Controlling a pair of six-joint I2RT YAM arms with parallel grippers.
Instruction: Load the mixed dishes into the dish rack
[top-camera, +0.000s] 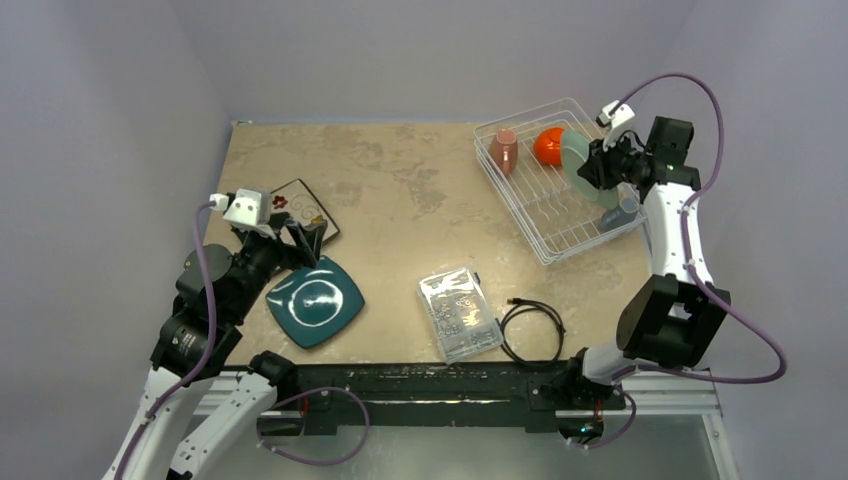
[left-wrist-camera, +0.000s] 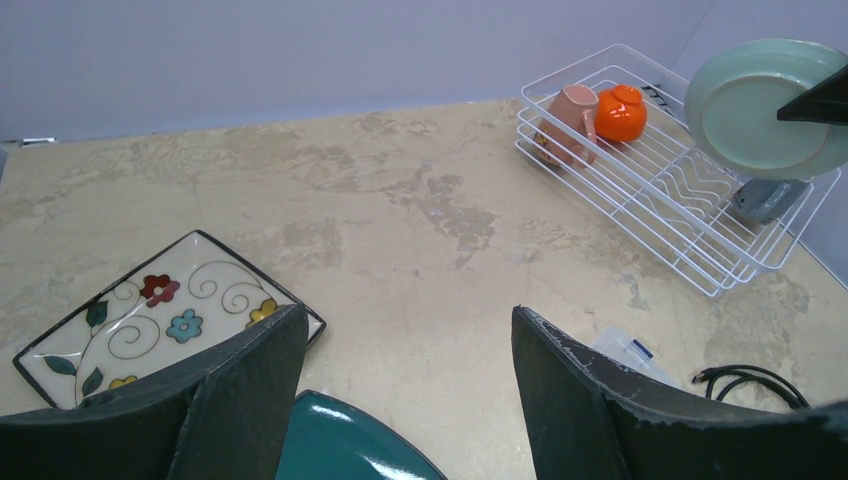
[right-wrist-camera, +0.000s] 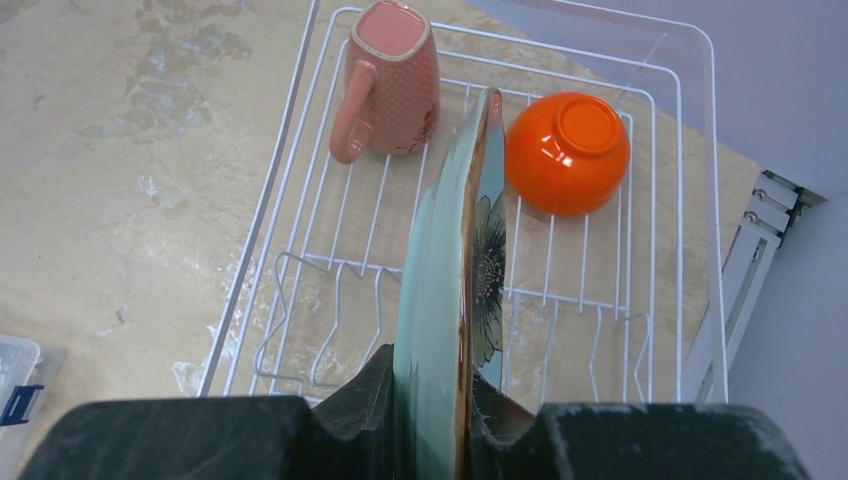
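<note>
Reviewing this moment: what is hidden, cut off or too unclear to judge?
Green plate: right wrist view, lower rim hidden behind the right gripper; whether it touches the rack cannot be told.
Grey mug: left wrist view, partly hidden behind the plate.
Teal plate: left wrist view, cut off by the bottom edge and a finger of the left gripper.
Clear box: right wrist view, cut off by the left edge.

The dish rack's (right-wrist-camera: 340, 300) middle slots stand free; pink cup (right-wrist-camera: 390, 80) and orange bowl (right-wrist-camera: 567, 152) block its far end.
</note>
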